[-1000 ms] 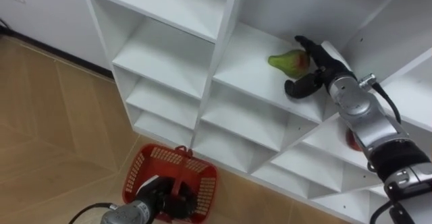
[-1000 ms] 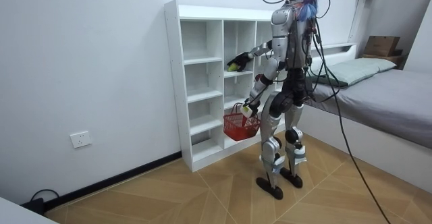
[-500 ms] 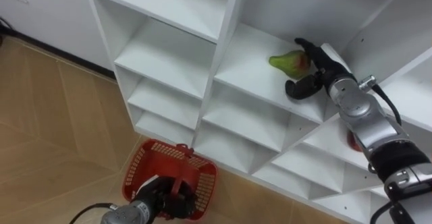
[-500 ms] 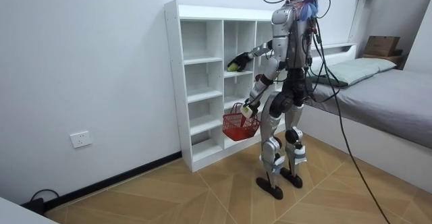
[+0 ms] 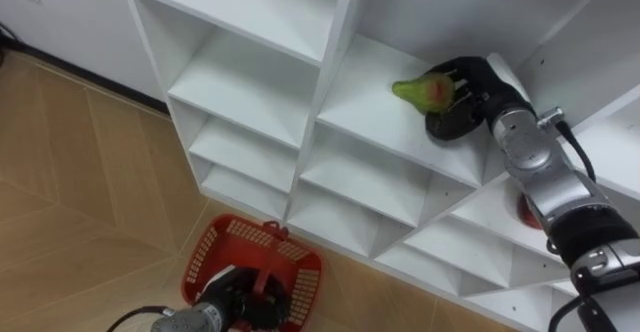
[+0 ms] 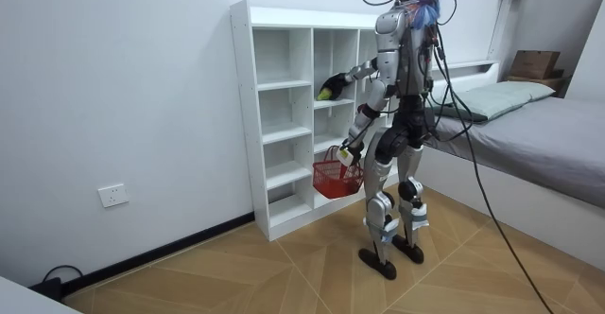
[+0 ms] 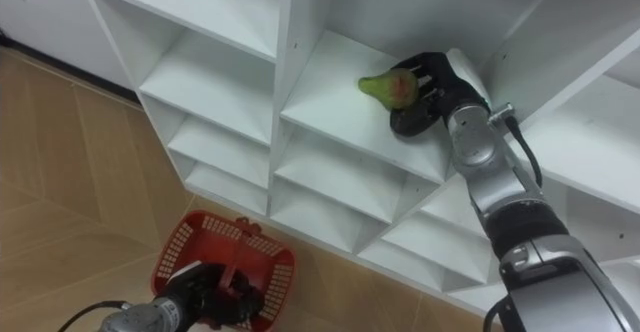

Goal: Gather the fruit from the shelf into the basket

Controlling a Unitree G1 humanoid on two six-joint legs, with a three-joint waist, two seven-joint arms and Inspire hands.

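Green pear (image 5: 421, 90) lay at the still-closing right hand (image 5: 466, 98), narrow end pointing leftward from it; left hand (image 5: 236, 298) gripped basket (image 5: 205, 257) well below.

We see the closet (image 5: 330, 62) as smooth white board with a matt finish, and the floor (image 5: 80, 192) as wood parquet with a faint sheen. The basket (image 5: 215, 247) is red plastic lattice, the pear (image 5: 425, 90) has smooth green skin blushed red, and the right hand (image 5: 465, 102) looks matt black.
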